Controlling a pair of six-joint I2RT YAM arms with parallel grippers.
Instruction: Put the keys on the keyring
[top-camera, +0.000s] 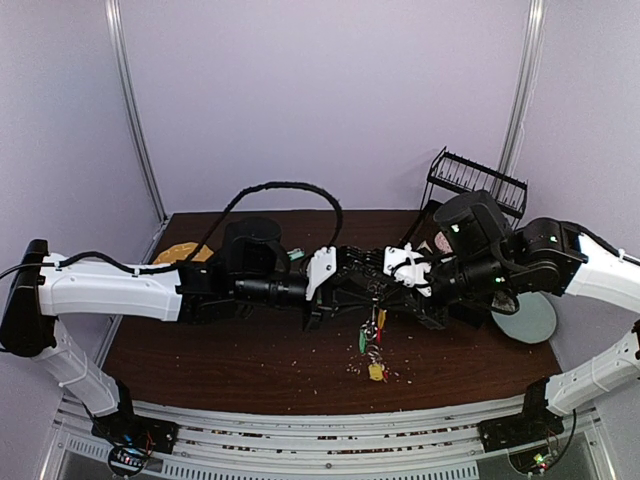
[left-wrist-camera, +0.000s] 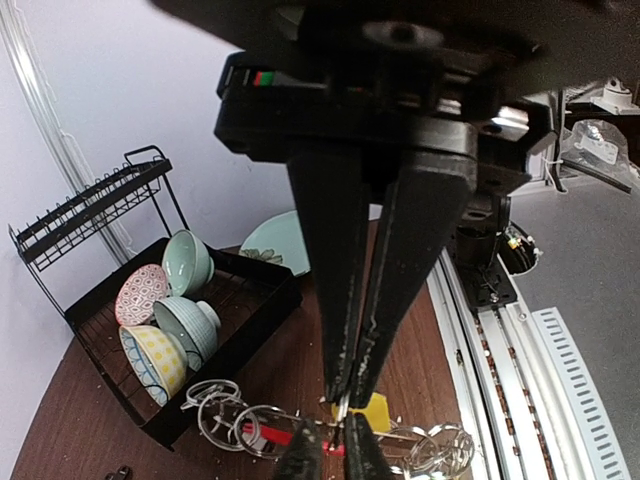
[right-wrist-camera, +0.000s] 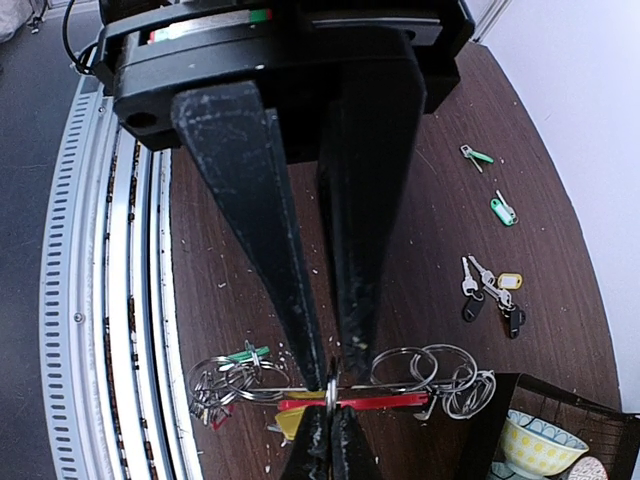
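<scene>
Both grippers meet tip to tip above the table's middle. My left gripper (top-camera: 368, 298) (left-wrist-camera: 345, 398) and my right gripper (top-camera: 386, 302) (right-wrist-camera: 330, 378) are each shut on the same small silver ring (right-wrist-camera: 330, 390), seen edge-on. That ring sits round the keyring's red arc (right-wrist-camera: 375, 402) (left-wrist-camera: 268, 434), which is held off the table. Bunches of silver rings (right-wrist-camera: 228, 378) (right-wrist-camera: 445, 372) hang along the keyring. Keys with green (top-camera: 362, 341), red and yellow (top-camera: 376, 372) tags dangle below the grippers. Loose green-tagged keys (right-wrist-camera: 478, 155) (right-wrist-camera: 502, 210) lie on the table.
A black dish rack (left-wrist-camera: 225, 325) (top-camera: 476, 183) with several bowls stands at the back right, with a teal plate (top-camera: 530, 322) beside it. A small bunch with black-headed keys and a yellow tag (right-wrist-camera: 492, 292) lies on the table. Crumbs dot the wood.
</scene>
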